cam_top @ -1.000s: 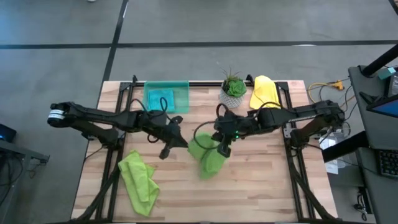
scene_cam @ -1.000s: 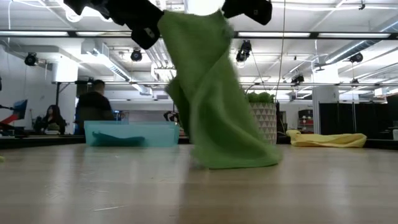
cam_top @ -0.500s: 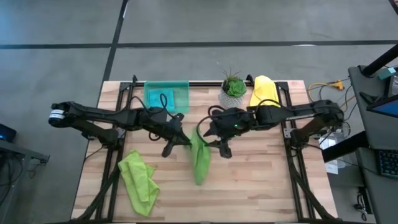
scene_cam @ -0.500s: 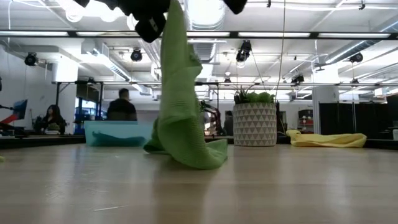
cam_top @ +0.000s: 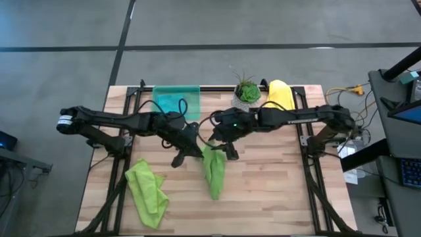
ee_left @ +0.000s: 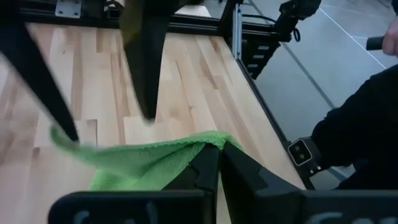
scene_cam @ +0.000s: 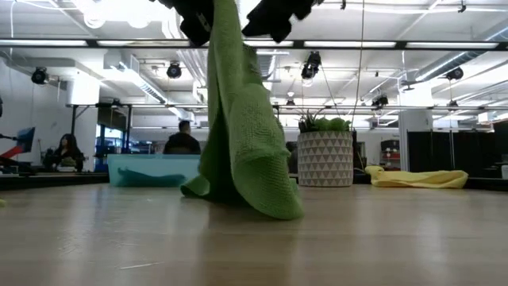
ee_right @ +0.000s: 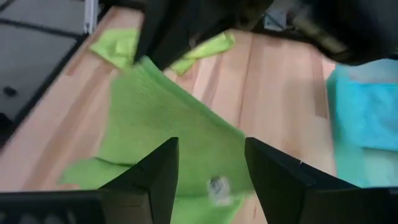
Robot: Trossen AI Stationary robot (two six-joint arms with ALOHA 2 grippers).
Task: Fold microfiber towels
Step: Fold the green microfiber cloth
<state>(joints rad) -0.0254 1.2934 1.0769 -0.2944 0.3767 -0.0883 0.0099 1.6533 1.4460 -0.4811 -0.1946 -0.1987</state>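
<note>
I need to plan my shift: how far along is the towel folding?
Nothing looks folded yet. In hand: the left pincer is shut on a lime green towel, which hangs with its lower end on the table; the right pincer is open just beside it. Left: the crumpled second lime towel, the teal towel in the tray, and the yellow towel.

The lime green microfiber towel [cam_top: 213,170] hangs at table centre. A second lime green towel [cam_top: 148,191] lies at its eight o'clock, the see-through green plastic tray [cam_top: 176,101] at eleven, the small potted plant [cam_top: 247,93] at one, and the yellow towel [cam_top: 279,96] beside it at two.
</note>
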